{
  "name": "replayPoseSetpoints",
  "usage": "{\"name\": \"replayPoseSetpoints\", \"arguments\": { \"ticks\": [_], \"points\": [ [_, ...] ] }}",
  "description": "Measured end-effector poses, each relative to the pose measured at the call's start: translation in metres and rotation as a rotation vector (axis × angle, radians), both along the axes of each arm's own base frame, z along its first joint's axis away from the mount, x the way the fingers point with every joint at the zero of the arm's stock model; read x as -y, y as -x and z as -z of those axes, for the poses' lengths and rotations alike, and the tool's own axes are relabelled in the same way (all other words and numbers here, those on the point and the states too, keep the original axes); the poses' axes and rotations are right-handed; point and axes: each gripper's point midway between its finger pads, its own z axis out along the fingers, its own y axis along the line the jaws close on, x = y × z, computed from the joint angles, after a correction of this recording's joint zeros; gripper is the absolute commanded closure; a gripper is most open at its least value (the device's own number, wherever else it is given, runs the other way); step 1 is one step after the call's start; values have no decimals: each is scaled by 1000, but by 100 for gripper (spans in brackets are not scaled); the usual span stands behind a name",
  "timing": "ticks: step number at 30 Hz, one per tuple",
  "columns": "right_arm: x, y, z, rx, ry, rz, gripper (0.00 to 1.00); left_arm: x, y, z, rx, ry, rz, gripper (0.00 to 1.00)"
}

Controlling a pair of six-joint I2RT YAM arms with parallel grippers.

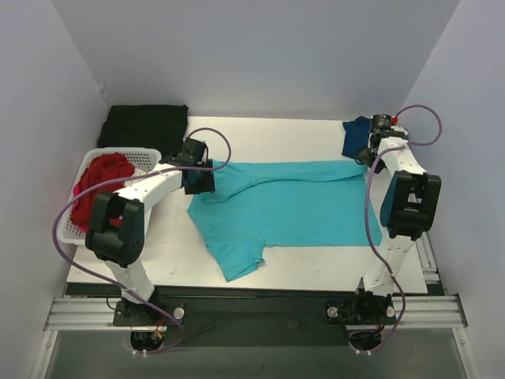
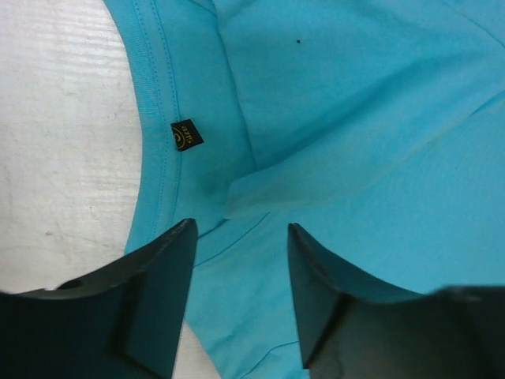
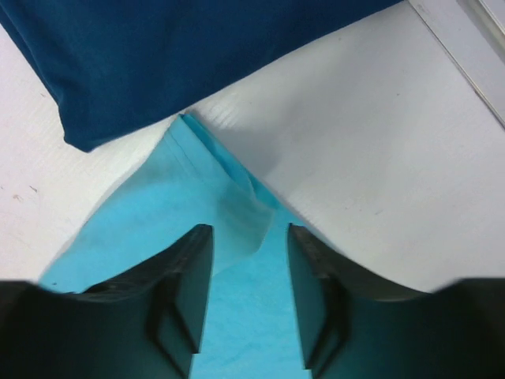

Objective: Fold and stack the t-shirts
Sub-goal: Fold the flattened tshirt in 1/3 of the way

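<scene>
Left gripper [image 2: 241, 229] is hovering open over the turquoise t-shirt [image 1: 300, 201] collar; right gripper [image 3: 250, 230] is open at its far corner. Shirt is lying part-folded mid-frame. Navy t-shirt [image 1: 357, 136] is sitting folded, upper right. Red t-shirt [image 1: 99, 178] is waiting in the basket [image 1: 146, 154], left.

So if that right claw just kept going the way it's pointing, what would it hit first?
Most likely the turquoise t-shirt: the right gripper, jaws open, points at a raised fold near its corner. The navy t-shirt lies just beyond, but depth is hard to judge here.
</scene>
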Motion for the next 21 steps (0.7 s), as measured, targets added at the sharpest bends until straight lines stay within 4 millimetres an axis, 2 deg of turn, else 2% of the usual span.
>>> {"name": "replayPoseSetpoints", "arguments": {
  "ticks": [1,6,11,14,17,21],
  "points": [
    [1,1,0,-5,7,-2,50,-1,0,1,-2,-6,-9,35],
    [5,5,0,-24,37,11,49,-9,-1,2,4,-39,-39,34],
    [-6,5,0,-35,58,-24,49,-9,-8,-5,21,-44,-53,33],
    [-25,2,0,-37,41,-76,49,-1,-28,-16,53,-30,-54,33],
    [-50,-2,-2,-36,17,-141,49,11,-61,-22,90,-15,-55,34],
    [-89,-8,-5,-22,-20,-244,49,23,-92,-9,84,-13,-60,36]
  ]
}}
